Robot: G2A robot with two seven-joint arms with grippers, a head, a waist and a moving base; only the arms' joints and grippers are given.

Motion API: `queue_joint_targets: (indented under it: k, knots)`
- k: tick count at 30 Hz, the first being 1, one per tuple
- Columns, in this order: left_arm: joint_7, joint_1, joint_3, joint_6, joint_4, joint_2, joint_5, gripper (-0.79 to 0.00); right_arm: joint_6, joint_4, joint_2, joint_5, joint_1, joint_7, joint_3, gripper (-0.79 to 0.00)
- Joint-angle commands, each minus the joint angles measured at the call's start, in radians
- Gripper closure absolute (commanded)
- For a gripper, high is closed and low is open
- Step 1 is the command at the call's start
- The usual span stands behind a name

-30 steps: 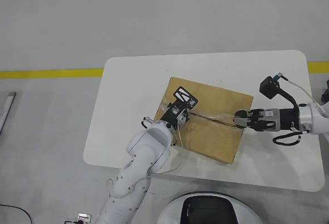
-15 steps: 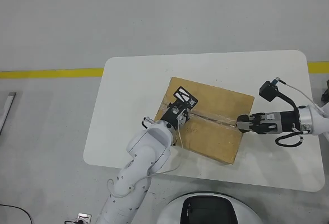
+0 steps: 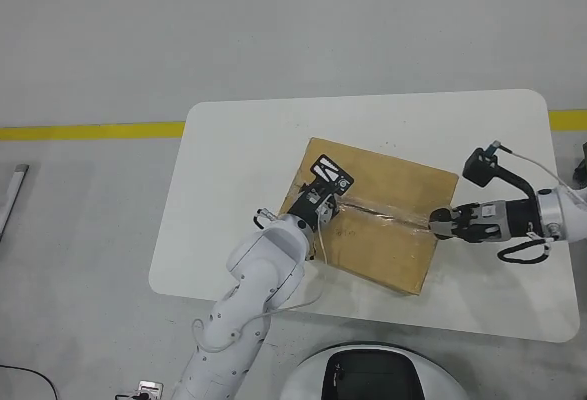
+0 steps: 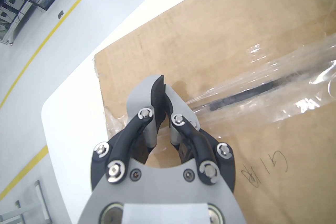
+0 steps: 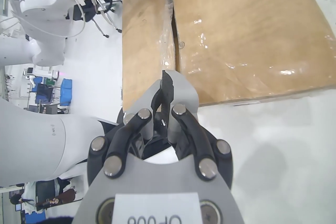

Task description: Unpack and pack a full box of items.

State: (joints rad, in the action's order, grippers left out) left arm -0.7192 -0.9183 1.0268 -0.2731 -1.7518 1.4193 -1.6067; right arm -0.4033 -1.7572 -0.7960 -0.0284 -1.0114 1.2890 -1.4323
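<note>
Right claw [image 5: 164, 79] is clamped on the clear tape strip [image 5: 166, 25], right at the edge of the brown cardboard box [image 5: 236, 12]. Left claw [image 4: 160, 84] sits pinched together at the opposite end.

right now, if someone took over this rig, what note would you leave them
Left gripper: shut, tips at one end of the taped seam on the box; cannot tell whether it pinches anything.
Right gripper: shut on the tape, at the opposite end of the seam.
The box lies flat on the table, flaps closed.
Done: the tape looks partly lifted, with a dark gap showing along the seam.
Left: strip the tape off, open the flaps, unpack, repack.
</note>
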Motion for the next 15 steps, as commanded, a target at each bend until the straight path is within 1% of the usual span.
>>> queue_joint_targets:
  k: [1,4,5,6,7,8,9,10,11,15]
  knots:
    - [0.002,0.001,0.002,0.001,0.000,0.001,0.001,0.000,0.004,-0.006,0.002,0.037,0.003,-0.003,0.005,0.000]
    - [0.000,0.003,0.004,0.000,-0.003,0.001,0.002,0.000,0.011,-0.010,0.002,0.063,0.006,-0.018,0.015,0.000]
    - [-0.001,0.003,0.004,0.001,-0.005,0.002,0.002,-0.025,0.014,-0.012,0.003,0.076,0.008,-0.019,0.018,0.000]
    - [-0.002,0.004,0.005,0.001,-0.007,0.002,0.002,-0.185,0.017,-0.016,0.004,0.092,0.011,-0.015,0.022,0.000]
    - [-0.002,0.004,0.007,0.002,-0.009,0.002,0.004,-0.283,0.021,-0.018,0.004,0.106,0.013,-0.015,0.026,0.000]
    - [-0.004,0.004,0.008,0.002,-0.011,0.002,0.004,-0.317,0.023,-0.019,0.005,0.112,0.014,-0.017,0.031,0.000]
    - [-0.004,0.004,0.010,0.002,-0.013,0.002,0.004,-0.379,0.025,-0.020,0.005,0.115,0.014,-0.020,0.035,0.000]
    - [-0.006,0.004,0.011,0.003,-0.015,0.003,0.004,-0.705,0.026,-0.020,0.005,0.119,0.015,-0.020,0.038,0.000]
    - [-0.007,0.004,0.013,0.004,-0.017,0.003,0.005,-0.785,0.027,-0.020,0.006,0.122,0.016,-0.023,0.040,0.000]
    - [-0.015,0.002,0.021,0.006,-0.028,0.003,0.006,-0.785,0.028,-0.024,0.008,0.145,0.018,-0.027,0.047,0.000]
